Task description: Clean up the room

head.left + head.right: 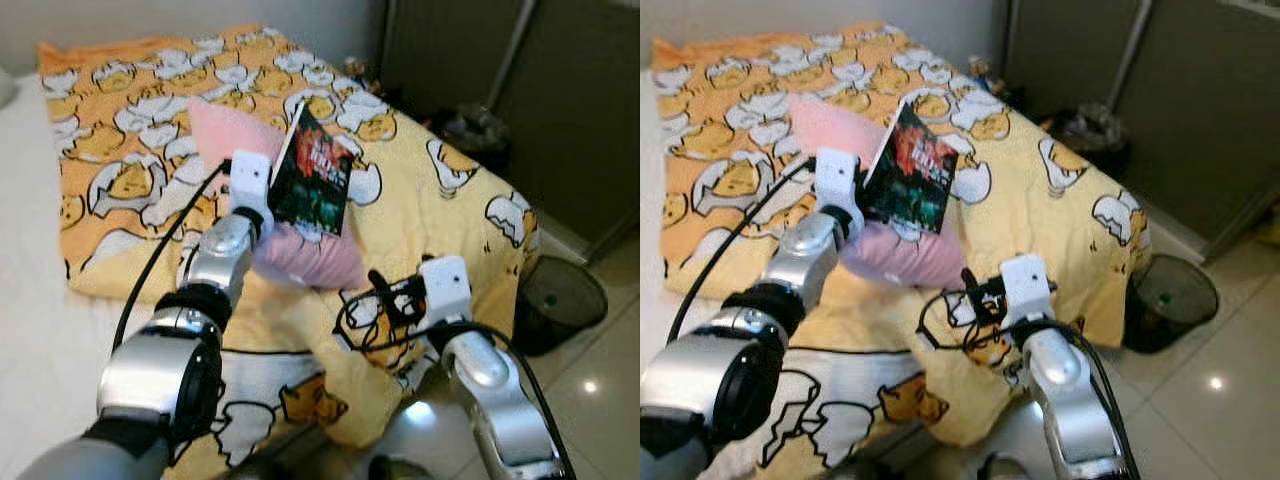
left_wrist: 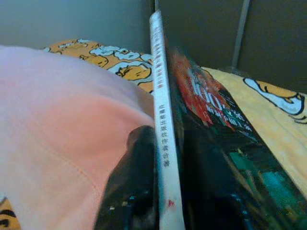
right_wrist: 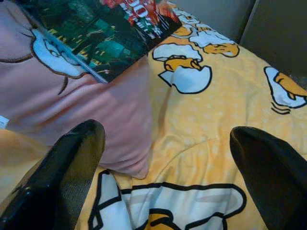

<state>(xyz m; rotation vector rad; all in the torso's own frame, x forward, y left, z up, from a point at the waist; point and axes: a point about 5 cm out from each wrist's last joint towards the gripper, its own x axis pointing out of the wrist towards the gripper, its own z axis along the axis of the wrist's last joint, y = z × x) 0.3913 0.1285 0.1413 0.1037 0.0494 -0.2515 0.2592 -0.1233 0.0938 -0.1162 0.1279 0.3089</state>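
Left gripper (image 1: 272,205) pinched the book (image 1: 312,172) upright above the pillow (image 1: 300,250), half hiding it, while the right gripper (image 3: 163,158) hovered fingers spread over the quilt (image 1: 440,190).

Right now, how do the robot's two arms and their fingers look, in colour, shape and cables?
Both arms are shiny silver, rounded segments with black joint bands. Each ends in a white boxy wrist block. The left gripper and the right gripper have long, glossy black fingers with rounded tips. Black cables loop along the left arm and coil around the right wrist.
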